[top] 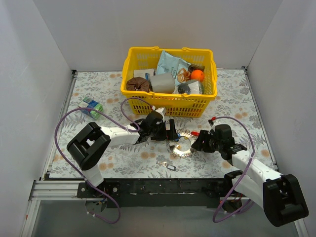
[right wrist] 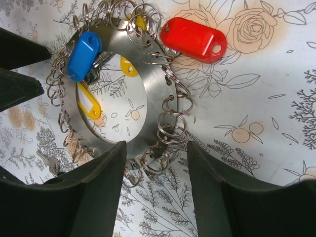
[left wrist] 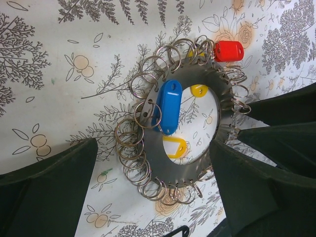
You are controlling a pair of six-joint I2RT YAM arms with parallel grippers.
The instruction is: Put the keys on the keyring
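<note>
With the flat silvery metal keyring (left wrist: 150,150), fringed with small split rings (right wrist: 170,129), lying on the floral bench (left wrist: 49,74) between our wide-open, empty left fingers (left wrist: 44,197) and part-open, empty right fingers (right wrist: 237,197), we risk snagging those loose rings on closing and skidding it away.

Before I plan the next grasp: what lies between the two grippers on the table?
The keyring lies between the left gripper and the right gripper. The top external view shows this, and each wrist view shows it between open fingers.
</note>
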